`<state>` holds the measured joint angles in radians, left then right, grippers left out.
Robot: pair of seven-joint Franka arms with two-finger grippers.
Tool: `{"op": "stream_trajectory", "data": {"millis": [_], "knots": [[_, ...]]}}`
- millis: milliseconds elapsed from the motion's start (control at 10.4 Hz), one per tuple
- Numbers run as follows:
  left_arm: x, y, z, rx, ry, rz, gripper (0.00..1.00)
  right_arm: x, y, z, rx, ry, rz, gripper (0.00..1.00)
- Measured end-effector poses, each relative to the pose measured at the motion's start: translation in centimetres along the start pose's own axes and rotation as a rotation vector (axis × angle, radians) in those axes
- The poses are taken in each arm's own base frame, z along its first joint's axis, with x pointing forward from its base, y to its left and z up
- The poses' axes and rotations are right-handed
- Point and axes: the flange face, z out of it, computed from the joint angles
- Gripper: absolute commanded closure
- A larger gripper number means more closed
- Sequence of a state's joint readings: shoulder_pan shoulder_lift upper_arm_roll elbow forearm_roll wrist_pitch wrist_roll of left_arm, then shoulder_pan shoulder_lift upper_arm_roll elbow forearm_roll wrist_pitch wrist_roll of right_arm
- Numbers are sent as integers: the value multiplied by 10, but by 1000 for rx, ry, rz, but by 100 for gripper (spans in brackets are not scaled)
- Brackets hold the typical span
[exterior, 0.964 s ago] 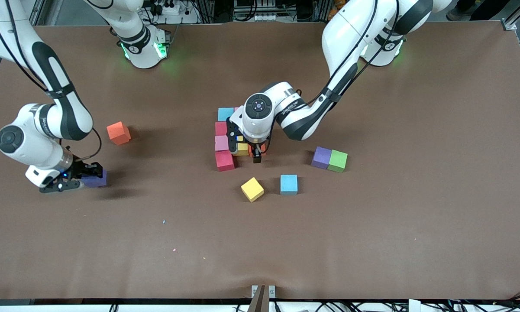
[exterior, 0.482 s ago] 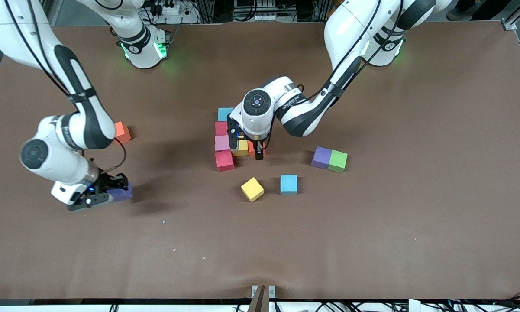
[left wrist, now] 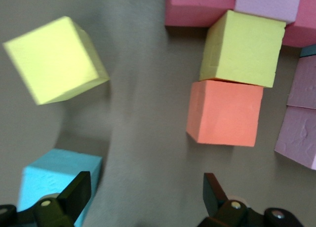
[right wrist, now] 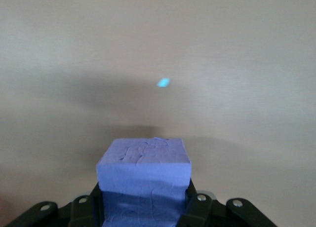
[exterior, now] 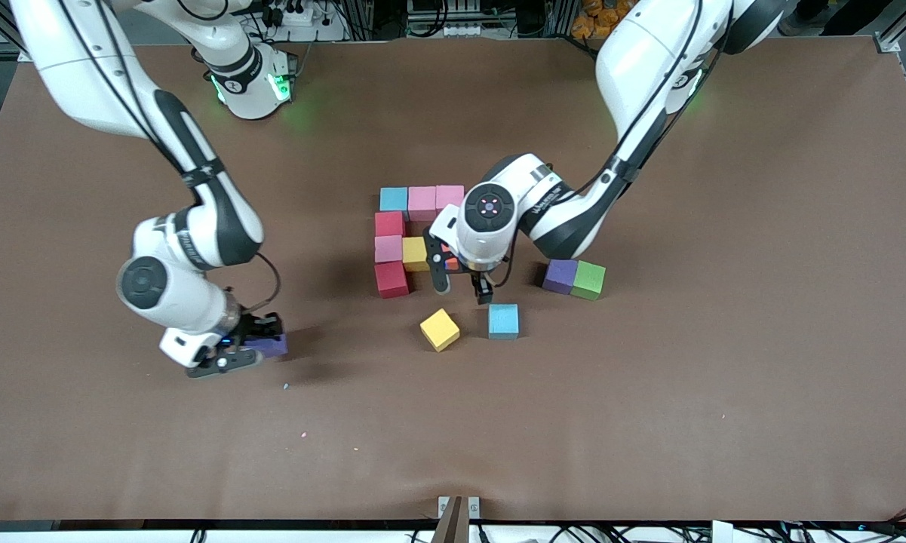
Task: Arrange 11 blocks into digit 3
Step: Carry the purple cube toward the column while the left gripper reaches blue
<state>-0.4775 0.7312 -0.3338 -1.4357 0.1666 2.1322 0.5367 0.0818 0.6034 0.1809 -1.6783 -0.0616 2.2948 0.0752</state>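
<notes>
The right gripper (exterior: 253,348) is gripping a purple block (exterior: 270,346) between its fingers and carrying it above the brown table (exterior: 649,415), toward the table's middle; the right wrist view is showing the same purple block (right wrist: 143,175) clamped between the two black fingers (right wrist: 196,207), with bare table and a tiny blue speck (right wrist: 163,82) beneath.

The left gripper (exterior: 462,285) is hanging with its jaws spread wide and nothing between them, over the gap between the partial figure and the loose blocks; the left wrist view is showing both fingertips (left wrist: 74,193) apart, one above a light blue block and the other above bare table.

The partial figure is lying near the table's middle; a light blue block (exterior: 394,199) and two pink blocks (exterior: 422,202) are forming the row farthest from the front camera; a red block (exterior: 389,224), a pink block (exterior: 387,248) and a second red block (exterior: 391,279) are running down from the light blue one toward the front camera; a yellow block (exterior: 415,253) is touching that pink block, and an orange block (left wrist: 225,112) is touching the yellow one, mostly hidden under the left arm in the front view.

A tilted yellow block (exterior: 440,329) and a second light blue block (exterior: 503,320) are lying loose, nearer the front camera than the figure; another purple block (exterior: 559,275) is touching a green cube (exterior: 588,280) toward the left arm's end.
</notes>
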Motion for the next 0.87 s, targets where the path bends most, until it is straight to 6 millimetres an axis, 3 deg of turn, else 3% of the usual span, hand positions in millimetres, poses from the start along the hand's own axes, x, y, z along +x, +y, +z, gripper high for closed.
{"op": "stream_trajectory", "data": {"millis": [193,386,578,868], "knots": [[-1,-1,-19,17,4,-17,0,4,-54,11,3,-14,31,78],[-16,-18,-17,19,-12,-49,0,-1,-101,23,4,-26,40,78],[-31,-32,-4,5,-29,-76,0,-7,-128,31,2,-36,59,78],[-40,-41,6,-5,-38,-93,0,-11,-153,35,2,-40,84,78]]}}
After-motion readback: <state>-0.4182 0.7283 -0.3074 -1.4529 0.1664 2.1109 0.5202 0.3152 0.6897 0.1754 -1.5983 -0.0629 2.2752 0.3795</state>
